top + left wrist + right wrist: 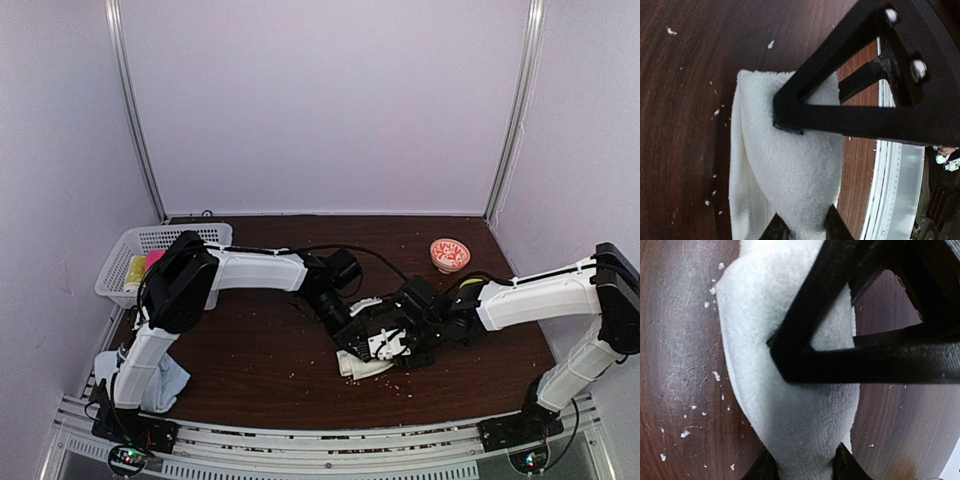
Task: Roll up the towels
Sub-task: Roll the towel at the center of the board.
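The cream-white towel [362, 368] lies bunched on the dark wooden table near its front edge, between the two arms. My left gripper [352, 325] comes at it from the left, my right gripper [395, 345] from the right. In the left wrist view the towel [790, 170] narrows into my left gripper [802, 231], which is shut on it. The right wrist view shows the same fabric [800, 415] pinched in my right gripper [802, 471]. Each wrist view has the other arm's black finger [840, 115] [840, 362] lying across the cloth. The pale blue towel [172, 383] sits crumpled by the left arm's base.
A white basket [112, 272] at the back left holds a yellow roll [133, 272] and a pink roll [154, 260]. A red patterned bowl [449, 254] stands at the back right. Pale crumbs dot the table. The front rail [890, 165] runs close beside the towel.
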You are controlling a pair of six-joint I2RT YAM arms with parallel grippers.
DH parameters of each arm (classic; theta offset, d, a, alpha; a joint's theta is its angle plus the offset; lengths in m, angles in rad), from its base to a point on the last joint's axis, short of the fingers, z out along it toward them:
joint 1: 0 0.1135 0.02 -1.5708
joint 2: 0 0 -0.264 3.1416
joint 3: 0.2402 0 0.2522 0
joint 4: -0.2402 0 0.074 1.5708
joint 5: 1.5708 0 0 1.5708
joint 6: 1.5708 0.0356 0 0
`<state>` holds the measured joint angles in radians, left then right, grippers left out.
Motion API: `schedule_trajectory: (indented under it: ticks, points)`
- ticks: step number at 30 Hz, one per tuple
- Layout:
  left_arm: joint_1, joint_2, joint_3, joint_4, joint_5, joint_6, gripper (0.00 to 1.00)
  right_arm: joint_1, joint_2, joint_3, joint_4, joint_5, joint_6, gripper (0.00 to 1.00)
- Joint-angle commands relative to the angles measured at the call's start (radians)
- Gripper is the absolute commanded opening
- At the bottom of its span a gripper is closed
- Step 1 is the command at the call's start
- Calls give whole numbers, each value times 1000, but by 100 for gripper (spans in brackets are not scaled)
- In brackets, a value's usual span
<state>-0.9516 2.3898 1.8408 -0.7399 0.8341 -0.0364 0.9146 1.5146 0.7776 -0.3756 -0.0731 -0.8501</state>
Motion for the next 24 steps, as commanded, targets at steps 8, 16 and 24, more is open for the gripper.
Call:
schedule_trajectory:
  ticks: [8,16,24]
  points:
    - [114,-307,-345,216,-231,-30,50,-1,90,95,-192,-124,-19,13]
    - [141,-678,-645,502,-443,-123,54,-30,175,350,-555,-355,12,10]
    - [17,-1115,-945,812,-750,20,52,-128,456,574,-746,-458,21,8]
